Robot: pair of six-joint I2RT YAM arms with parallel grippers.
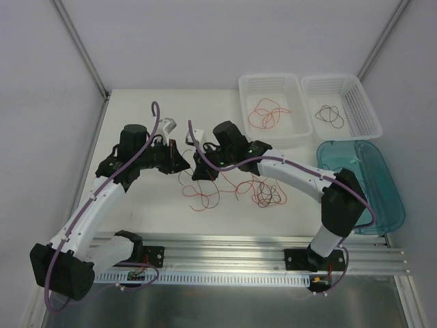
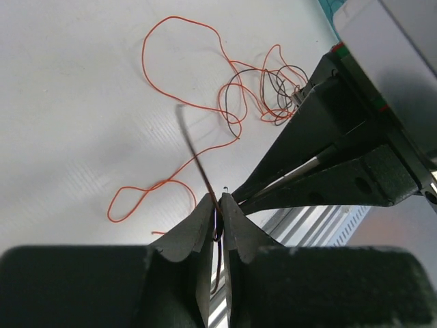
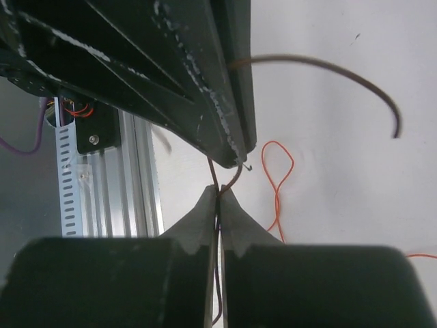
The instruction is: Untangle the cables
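Now both the left gripper and right gripper pinch one dark wire, tips close together. Next the left should let go and leave it to the right.

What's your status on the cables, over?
Right shut, left barely open: left claw and right claw pinch what looks like one dark brown cable, tips nearly touching. Red-orange and dark tangle lies off to the right. Nothing blocking.
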